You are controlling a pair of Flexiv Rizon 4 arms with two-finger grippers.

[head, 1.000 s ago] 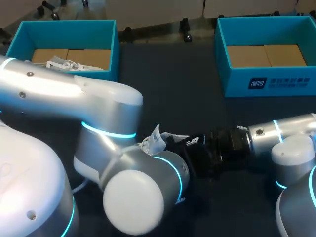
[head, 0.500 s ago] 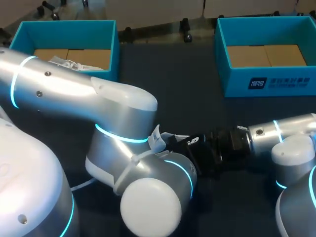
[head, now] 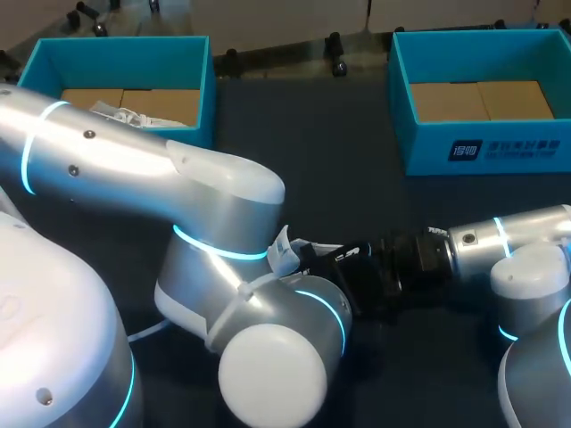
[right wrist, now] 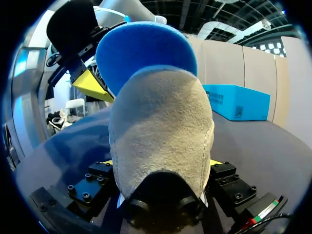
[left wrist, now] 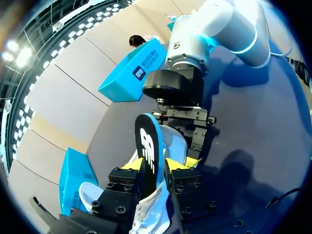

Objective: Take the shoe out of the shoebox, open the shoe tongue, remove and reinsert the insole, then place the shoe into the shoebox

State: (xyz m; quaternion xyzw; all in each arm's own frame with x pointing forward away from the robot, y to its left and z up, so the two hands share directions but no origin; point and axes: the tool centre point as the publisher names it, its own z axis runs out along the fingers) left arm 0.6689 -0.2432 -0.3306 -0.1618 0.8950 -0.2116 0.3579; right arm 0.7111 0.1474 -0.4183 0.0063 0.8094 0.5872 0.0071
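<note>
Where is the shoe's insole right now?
In the left wrist view, the insole is pinched in the left gripper, sticking out of the shoe that the right gripper holds near the table's middle.

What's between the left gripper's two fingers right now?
The insole, upright, pinched by the left gripper from both sides, its lower end in the shoe. The left wrist view shows it.

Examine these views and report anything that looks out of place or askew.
The insole stands on edge, sticking up out of the shoe. The left end effector pinches it while the right end effector holds the shoe. That fits the insole step.
</note>
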